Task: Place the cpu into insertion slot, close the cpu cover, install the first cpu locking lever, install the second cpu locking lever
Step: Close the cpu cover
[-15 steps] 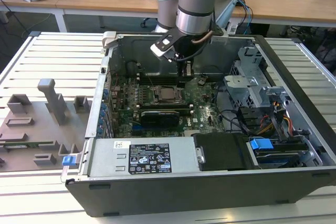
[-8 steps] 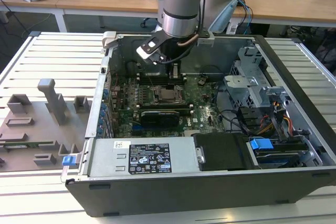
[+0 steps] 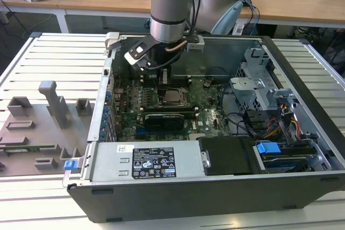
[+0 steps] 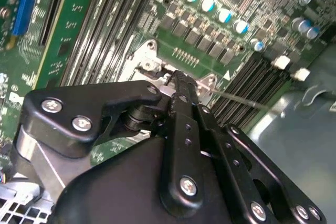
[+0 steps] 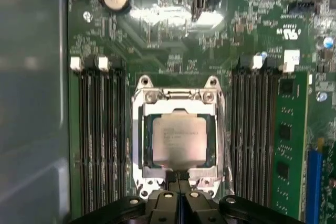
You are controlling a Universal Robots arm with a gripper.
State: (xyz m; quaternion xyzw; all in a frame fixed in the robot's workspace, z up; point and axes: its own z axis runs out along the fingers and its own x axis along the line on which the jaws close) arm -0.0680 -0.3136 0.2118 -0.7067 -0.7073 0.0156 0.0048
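Observation:
The cpu [image 5: 179, 139], a silver-grey square with a thin green rim, lies flat in the socket on the green motherboard; it also appears as the cpu [image 3: 173, 97] in the exterior view. The cpu cover [image 5: 137, 145], a silver frame plate, lies down around it with the chip showing through its window. My gripper [image 5: 178, 181] is shut with its black fingertips pressed together at the socket's edge, just off the cover's rim. In the second wrist view the gripper [image 4: 176, 81] touches the socket's metal bracket, and a thin metal lever rod [image 4: 247, 102] runs away from there.
Black memory slots [image 5: 100, 145] flank the socket on both sides. A long black graphics card [image 3: 164, 118] sits nearby, with the power supply [image 3: 145, 161] in front. The drive cage [image 3: 259, 87] and cables fill the exterior view's right. A grey fixture tray [image 3: 38, 127] lies outside the case.

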